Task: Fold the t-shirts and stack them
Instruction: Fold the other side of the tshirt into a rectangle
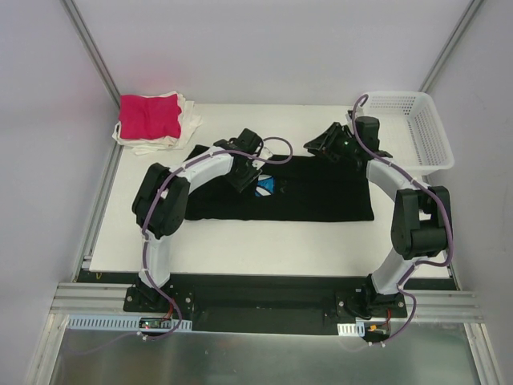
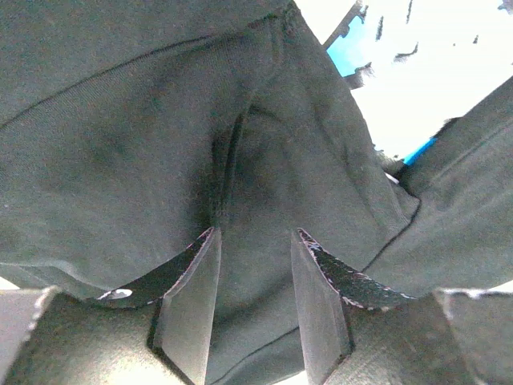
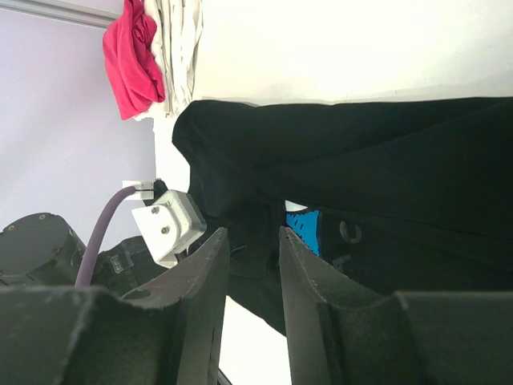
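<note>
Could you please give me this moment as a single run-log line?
stage: folding black t-shirt | left gripper: open over its fold | right gripper: open, empty, at far edge | pink-topped stack: far-left corner

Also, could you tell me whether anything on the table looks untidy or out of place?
Only mildly. At the far-left corner the white shirts splay out untidily from under the pink shirt instead of lying square beneath it. The black shirt lies in a long band with an uneven left end.
</note>
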You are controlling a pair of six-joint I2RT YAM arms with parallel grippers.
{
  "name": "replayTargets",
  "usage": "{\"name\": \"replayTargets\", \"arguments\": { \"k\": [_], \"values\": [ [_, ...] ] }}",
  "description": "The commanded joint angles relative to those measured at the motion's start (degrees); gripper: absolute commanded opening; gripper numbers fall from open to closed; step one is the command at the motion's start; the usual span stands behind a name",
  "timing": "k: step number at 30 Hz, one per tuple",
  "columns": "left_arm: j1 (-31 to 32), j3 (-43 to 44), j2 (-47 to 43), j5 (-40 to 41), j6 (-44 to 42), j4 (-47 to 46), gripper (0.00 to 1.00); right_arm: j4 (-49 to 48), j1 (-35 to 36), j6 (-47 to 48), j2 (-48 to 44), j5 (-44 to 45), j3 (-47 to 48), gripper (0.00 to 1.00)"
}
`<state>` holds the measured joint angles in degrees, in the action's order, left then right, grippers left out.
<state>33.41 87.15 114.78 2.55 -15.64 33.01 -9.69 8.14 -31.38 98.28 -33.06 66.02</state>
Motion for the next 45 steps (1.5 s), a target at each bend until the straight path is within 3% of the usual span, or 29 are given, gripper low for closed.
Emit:
{"name": "replayTargets", "arguments": {
  "k": [1,20,27,28,31,45],
  "values": [
    [0.3,2.5,1.1,2.7,-1.5,0.6,0.39,-3.3,-0.7,-0.8,-2.6,-1.4,-0.5,0.34],
    [-1.2,3.6,4.6,7.7,-4.6,0.0,0.38,-4.7,-1.0,-1.4,-1.7,-1.0,-1.3,0.32],
    [-1.4,4.5,5.5,8.7,-5.0,0.0,0.24,-5.2,-0.9,-1.7,-1.3,-1.0,-1.3,0.29],
    [-1.3,4.6,5.6,9.1,-5.2,0.0,0.18,-5.2,-0.9,-1.7,-1.2,-1.1,-1.4,0.29],
    [-1.4,5.0,6.0,9.2,-5.5,0.1,0.16,-5.5,-0.9,-1.8,-1.2,-1.1,-1.6,0.29],
    [-1.5,3.4,6.1,9.7,-5.1,0.1,0.20,-5.8,-1.0,-2.1,-1.3,-1.2,-1.8,0.28]
  ]
}}
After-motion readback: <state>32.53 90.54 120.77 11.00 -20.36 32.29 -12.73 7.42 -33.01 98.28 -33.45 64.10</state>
